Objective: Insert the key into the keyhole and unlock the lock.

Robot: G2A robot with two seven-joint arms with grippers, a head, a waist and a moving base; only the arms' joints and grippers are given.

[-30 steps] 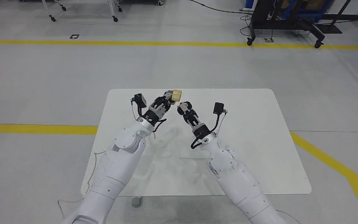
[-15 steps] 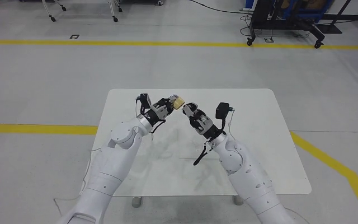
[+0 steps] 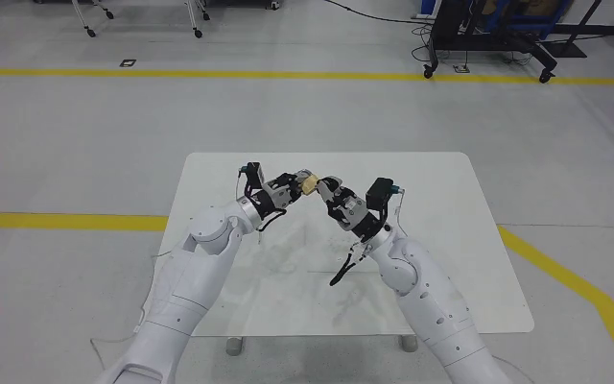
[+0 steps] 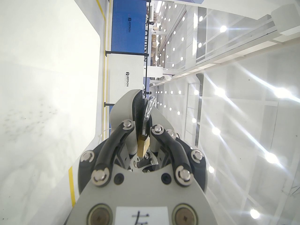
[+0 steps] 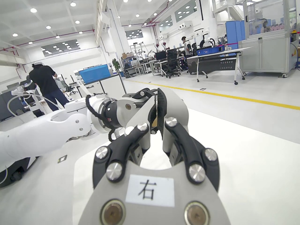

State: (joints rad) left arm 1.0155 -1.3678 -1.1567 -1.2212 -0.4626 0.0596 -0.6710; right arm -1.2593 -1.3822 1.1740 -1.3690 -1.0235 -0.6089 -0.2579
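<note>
Above the middle of the white table (image 3: 441, 250), my left gripper (image 3: 291, 182) is shut on a small brass padlock (image 3: 307, 181). The left wrist view has the padlock's brass body (image 4: 143, 145) deep between the fingers, with its silver shackle (image 4: 148, 108) further out toward the tips of the left gripper (image 4: 141, 108). My right gripper (image 3: 327, 187) faces it from the other side, almost touching the lock. In the right wrist view the right gripper (image 5: 156, 104) is shut on a thin silver key (image 5: 155, 110), seen edge-on. The keyhole is hidden.
Both grippers hover over the table's far half, well inside its edges. A black cable (image 3: 345, 267) hangs from the right forearm above the tabletop. Bare floor with yellow lines (image 3: 77, 221) surrounds the table.
The left gripper brought the padlock lower and nearer to the robot. The right gripper shifted slightly right, and the gap between key and lock has closed. Both elbows swung outward.
</note>
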